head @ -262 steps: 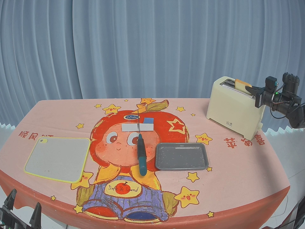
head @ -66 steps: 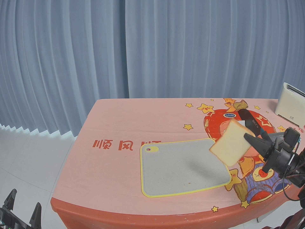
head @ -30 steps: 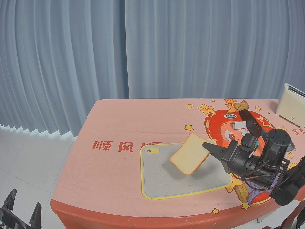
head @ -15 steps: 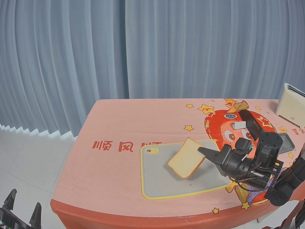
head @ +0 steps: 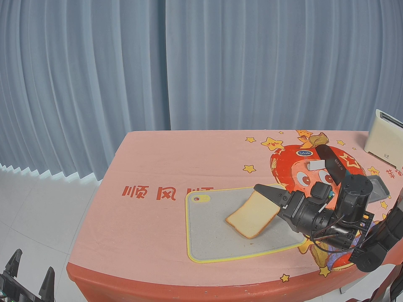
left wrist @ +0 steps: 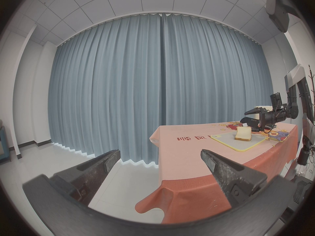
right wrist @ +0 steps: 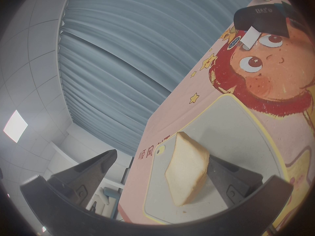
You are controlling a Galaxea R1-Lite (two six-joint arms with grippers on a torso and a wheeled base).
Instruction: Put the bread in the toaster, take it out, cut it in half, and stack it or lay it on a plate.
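Background: blue-grey curtain [head: 201, 55] hangs full width behind the work area; pale tiled floor below it.
Desk: desk [head: 168, 160] is covered with a pink cloth carrying a cartoon print and red edging.
Cutting board: grey cutting board [head: 210, 231] with a yellow rim lies flat near the desk's front edge, left of the cartoon face.
Bread: one slice of bread [head: 252, 215] sits on the right half of the cutting board. It is tilted, with the lower edge down on the board and the upper edge raised toward the right arm.
Right arm: right gripper [right wrist: 162, 157] is low over the board, pointing across it from the right. Its fingers [right wrist: 88, 177] are spread wide, with nothing clamped. The bread stands between them, close against one finger. Contact there cannot be confirmed.
Left arm: left gripper [left wrist: 160, 153] is held off the desk, well apart from the board, at the desk's left end. Its fingers are parted and empty.
Toaster: cream toaster [head: 383, 139] stands at the far right of the desk, well apart from the bread.
Knife: knife [head: 331, 162] lies on the printed face between board and toaster. Its dark blade is visible, and its handle end is partly hidden behind the right arm.
Plate: grey plate [head: 380, 188] lies flat just right of the right arm, partly hidden by it.
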